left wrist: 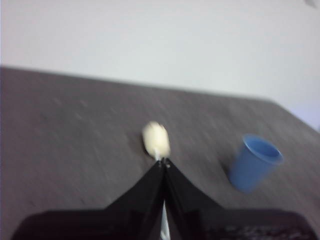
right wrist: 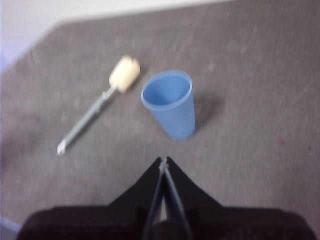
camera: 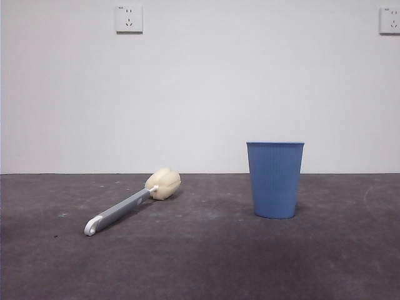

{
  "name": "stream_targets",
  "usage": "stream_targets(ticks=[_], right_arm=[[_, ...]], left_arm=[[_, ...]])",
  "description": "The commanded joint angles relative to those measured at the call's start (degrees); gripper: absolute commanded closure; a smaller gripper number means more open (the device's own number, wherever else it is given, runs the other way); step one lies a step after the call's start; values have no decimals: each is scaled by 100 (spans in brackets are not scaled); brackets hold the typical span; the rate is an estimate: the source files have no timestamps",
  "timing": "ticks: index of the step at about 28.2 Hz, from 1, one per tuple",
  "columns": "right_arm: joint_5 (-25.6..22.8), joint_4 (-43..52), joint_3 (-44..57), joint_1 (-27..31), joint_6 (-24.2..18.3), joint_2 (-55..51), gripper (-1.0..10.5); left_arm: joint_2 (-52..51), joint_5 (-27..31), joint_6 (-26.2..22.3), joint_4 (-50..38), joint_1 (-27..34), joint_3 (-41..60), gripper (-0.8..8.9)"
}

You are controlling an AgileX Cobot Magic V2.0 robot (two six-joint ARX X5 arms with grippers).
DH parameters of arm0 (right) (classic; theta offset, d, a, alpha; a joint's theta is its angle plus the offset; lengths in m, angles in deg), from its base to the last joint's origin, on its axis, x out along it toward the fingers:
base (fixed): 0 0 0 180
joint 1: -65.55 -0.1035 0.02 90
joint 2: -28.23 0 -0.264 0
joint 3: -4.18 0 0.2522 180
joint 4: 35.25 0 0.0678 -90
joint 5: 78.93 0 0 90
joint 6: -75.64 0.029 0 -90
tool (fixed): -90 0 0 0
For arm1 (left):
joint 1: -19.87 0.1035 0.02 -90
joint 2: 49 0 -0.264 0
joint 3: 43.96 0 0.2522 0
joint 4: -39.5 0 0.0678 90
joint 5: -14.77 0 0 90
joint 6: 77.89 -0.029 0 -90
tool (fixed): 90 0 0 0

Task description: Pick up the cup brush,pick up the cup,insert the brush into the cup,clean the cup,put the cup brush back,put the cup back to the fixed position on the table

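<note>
Cup brush (camera: 134, 201) position: flat on the table (camera: 200, 262), well apart from both of my pincers. Its cream sponge head points toward the white wall (camera: 200, 87); its grey handle runs back toward the near side, ending in a white tip. In the front view, the brush lies to the left of the cup (camera: 275, 179), with a clear gap of bare table between them.

Cup position: upright on the table, mouth open upward, touching nothing else. The interior, as seen from my right wrist view, holds nothing.

Left pincer (left wrist: 164, 162): jaws pressed together, tips meeting in a point, nothing between them. It hangs above the table, and in its wrist view the tips line up with the brush (left wrist: 156, 141); the sponge head shows just beyond the tips, and a sliver of handle shows in the slit between the jaws. The cup (left wrist: 255, 162) stands off to one side of this pincer. This view is blurred, so I cannot tell the height above the brush.

Right pincer (right wrist: 164, 161): jaws likewise pressed together and holding nothing. It hangs above the table on the near side of the cup (right wrist: 170, 102), which stands just beyond the tips. The brush (right wrist: 97, 105) lies farther off, past the cup's side.

Neither pincer appears in the front view. Two wall sockets (camera: 129, 19) sit high on the wall.
</note>
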State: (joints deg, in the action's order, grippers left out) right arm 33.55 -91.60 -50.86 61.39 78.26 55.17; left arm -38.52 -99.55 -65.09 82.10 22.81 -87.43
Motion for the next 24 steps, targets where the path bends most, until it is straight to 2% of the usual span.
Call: stream_targets(ticks=[1,4,9,11,12,13,14,15,24], right_arm=[[22,-686,-376,-15,-673,249,958],[22,-1198,-566,-15,-826,426,954],[15,-1473,-584,-15,-831,494,905],[17,-1502,-584,-15,-826,494,729],[17,-1502,-584,-15,-813,494,619],[17,-1502,-584,-15,-800,494,475],[15,-1502,-584,-15,-800,494,392],[15,-1502,-584,-15,-800,494,348],[15,-1502,-584,-15,-737,494,349]], left_arm=[[313,-376,-557,538,9,-376,821],[621,-612,-852,1172,4,-730,821],[938,-614,-1152,1735,2,-1084,802],[1005,-603,-1152,1853,2,-1150,660],[1027,-595,-1152,1908,2,-1169,550],[1058,-595,-1150,1954,2,-1176,390],[1069,-595,-1150,1998,2,-1176,296],[1080,-595,-1150,2050,2,-1176,262],[1423,-597,-1152,2175,-133,-1207,262]])
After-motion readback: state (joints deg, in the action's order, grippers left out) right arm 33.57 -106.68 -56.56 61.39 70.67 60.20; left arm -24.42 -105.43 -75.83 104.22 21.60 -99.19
